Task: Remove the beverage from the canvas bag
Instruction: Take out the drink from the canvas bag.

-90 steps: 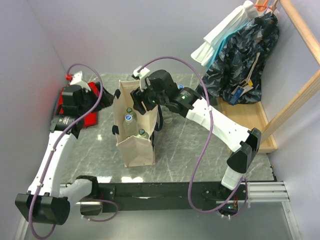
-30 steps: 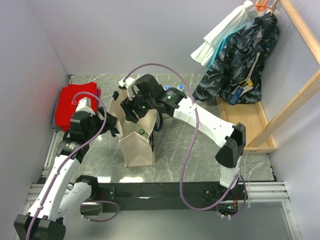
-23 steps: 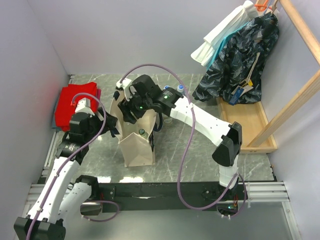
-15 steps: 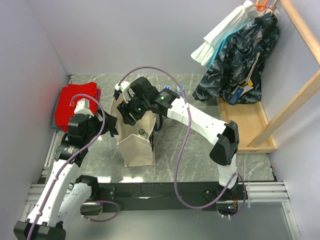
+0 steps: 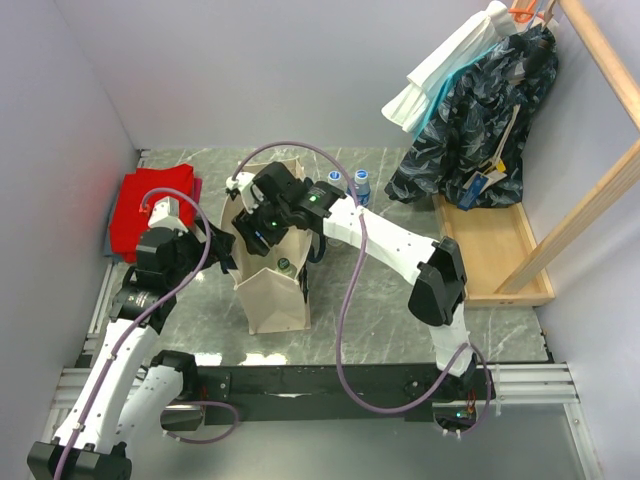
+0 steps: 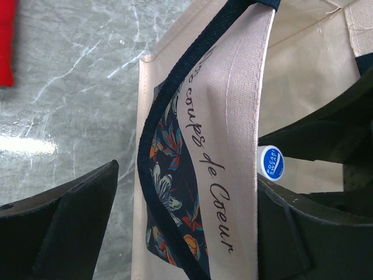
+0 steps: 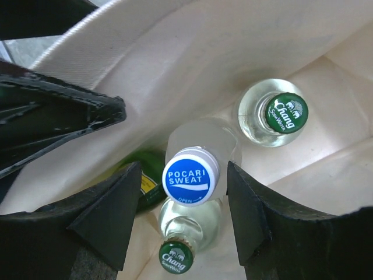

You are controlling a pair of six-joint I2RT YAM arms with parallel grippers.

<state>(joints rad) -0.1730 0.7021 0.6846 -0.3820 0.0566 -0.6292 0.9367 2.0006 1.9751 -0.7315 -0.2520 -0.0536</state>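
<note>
- My right claw point(image 7: 183, 169) is down inside the bag point(image 5: 272, 300). Its fingers are spread, one each side of the Pocari bottle point(image 7: 187, 175) at its cap. Nothing is pinched yet.
- Risk: a hold on the cap alone looks shallow, so the bottle could slip on the lift.
- Risk: a Chang bottle point(image 7: 282, 112) stands just past the cap. A second Chang bottle point(image 7: 175, 256) is just short of it, and a green bottle point(image 7: 143, 181) is just beside one finger. A closing finger could knock or trap one.
- Risk: my left claw point(image 6: 186, 175), beside me, is spread astride the bag wall and not clamping. Unheld, the bag could rise or tip with the bottle.
- The table point(image 5: 380, 300) below is grey marble and glossy, so the bag could slide.
- Beyond the bag, two bottles point(image 5: 362, 185) stand on the table. A red cloth point(image 5: 150, 200) lies past my left claw.
- The walls point(image 5: 250, 70) are pale. Clothes point(image 5: 480, 110) hang on a wooden rack point(image 5: 600, 190), well apart.
</note>
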